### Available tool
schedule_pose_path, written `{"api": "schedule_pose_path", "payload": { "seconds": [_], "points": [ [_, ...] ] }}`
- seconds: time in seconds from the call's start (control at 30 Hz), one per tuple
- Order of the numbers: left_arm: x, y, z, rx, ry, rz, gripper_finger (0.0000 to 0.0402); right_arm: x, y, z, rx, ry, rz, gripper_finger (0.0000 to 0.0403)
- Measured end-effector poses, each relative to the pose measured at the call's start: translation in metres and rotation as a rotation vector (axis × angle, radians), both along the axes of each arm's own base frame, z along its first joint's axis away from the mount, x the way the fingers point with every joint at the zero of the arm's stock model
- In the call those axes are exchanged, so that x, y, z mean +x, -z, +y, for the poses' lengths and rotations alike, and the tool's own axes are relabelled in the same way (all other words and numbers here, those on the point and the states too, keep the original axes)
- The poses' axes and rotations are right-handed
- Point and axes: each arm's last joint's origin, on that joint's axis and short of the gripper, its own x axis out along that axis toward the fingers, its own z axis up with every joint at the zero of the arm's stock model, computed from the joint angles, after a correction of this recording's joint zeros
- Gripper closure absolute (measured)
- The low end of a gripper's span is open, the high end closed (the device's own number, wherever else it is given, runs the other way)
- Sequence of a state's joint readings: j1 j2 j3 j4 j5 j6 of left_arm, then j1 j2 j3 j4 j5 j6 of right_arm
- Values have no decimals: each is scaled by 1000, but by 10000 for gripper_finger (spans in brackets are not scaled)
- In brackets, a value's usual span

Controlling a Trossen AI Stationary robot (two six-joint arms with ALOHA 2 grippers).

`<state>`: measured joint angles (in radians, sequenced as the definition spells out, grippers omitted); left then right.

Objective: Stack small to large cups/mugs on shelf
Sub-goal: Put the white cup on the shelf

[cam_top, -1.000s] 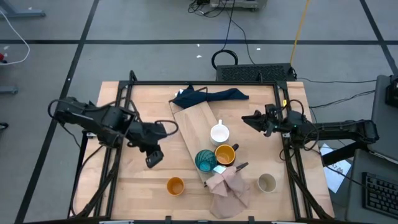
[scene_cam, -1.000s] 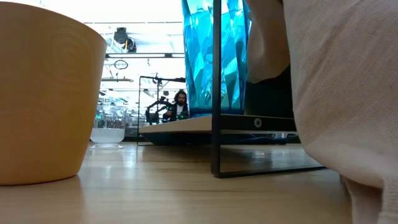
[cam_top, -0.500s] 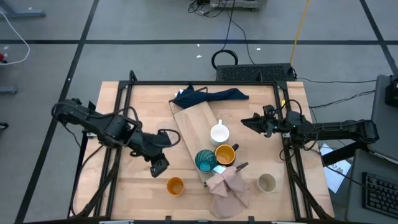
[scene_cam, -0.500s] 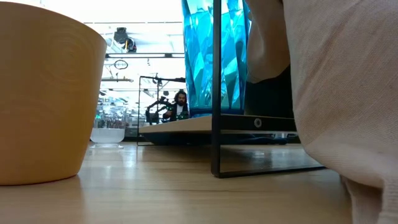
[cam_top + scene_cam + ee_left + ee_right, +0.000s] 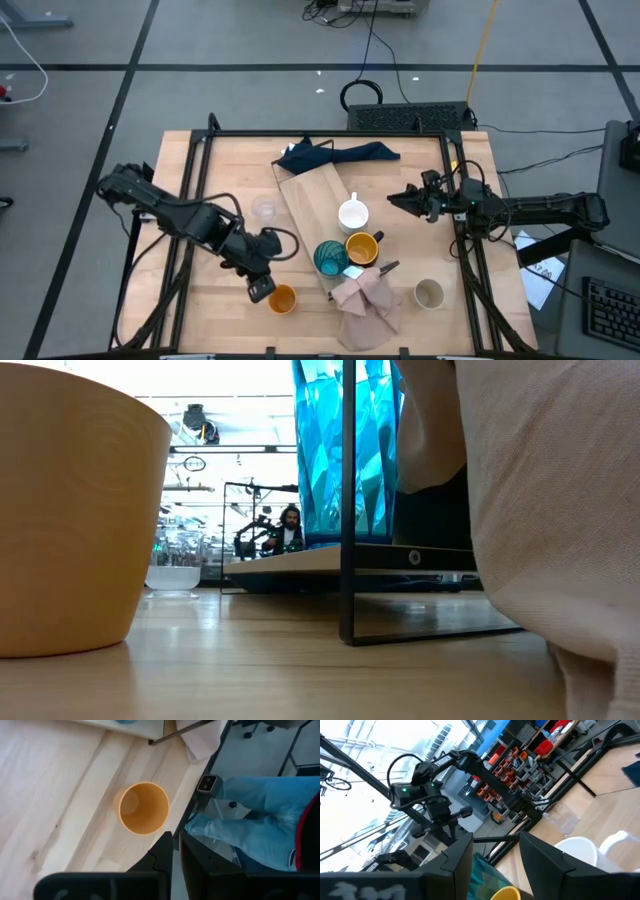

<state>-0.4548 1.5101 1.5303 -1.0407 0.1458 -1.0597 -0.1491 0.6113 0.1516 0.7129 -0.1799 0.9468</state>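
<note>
The table (image 5: 215, 180) is pale wood with a dark frame around it. Straight on it lie the shelf (image 5: 310, 195), set slantwise across the middle, a blue cloth (image 5: 335, 153) at its far end and a beige cloth (image 5: 365, 300) at its near end. The orange cup (image 5: 282, 298) stands near the front edge, the grey cup (image 5: 429, 293) toward the front right, and the glass (image 5: 264, 210) left of the shelf.
</note>
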Motion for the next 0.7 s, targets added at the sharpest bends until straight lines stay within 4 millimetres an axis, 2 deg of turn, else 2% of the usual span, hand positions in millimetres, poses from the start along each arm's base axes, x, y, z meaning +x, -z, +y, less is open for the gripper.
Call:
{"api": "schedule_pose_path", "payload": {
  "seconds": [0.2,0.3,0.5,0.7],
  "points": [
    [5,1,0,2,-10,-26,371,0,5,7,101,-260,72,250],
    [9,0,2,16,-22,-67,371,-1,-5,9,113,-324,29,250],
    [12,-1,8,22,-33,-79,371,6,-55,14,42,-415,-13,256],
    [17,-1,18,50,-70,-97,371,5,-110,27,-161,-476,185,287]
  ]
}}
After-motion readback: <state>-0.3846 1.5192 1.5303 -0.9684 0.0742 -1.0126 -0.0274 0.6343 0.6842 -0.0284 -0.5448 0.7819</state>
